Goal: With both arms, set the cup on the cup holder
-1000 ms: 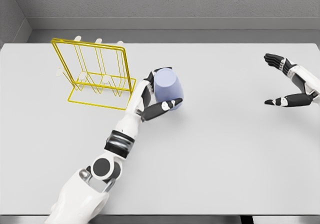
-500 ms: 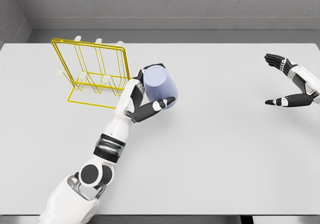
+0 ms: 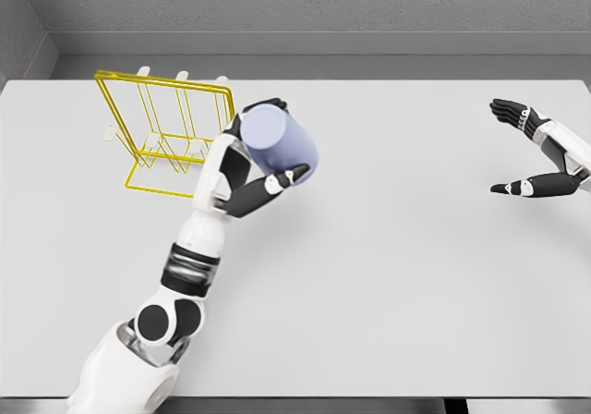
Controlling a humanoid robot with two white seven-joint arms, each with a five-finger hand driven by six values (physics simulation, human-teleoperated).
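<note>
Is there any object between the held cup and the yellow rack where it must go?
Nothing visible does. The left robot hand holds the blue cup right beside the yellow wire cup holder, with no object between them.

Bright, even, sharp render.
Soft faint shadows lay on the counter [image 3: 416,275]; no glare, blur or edge distortion showed.

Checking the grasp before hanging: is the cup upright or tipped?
Tipped: the cup lies tilted in the left hand, its round end facing up-left toward the yellow holder.
</note>
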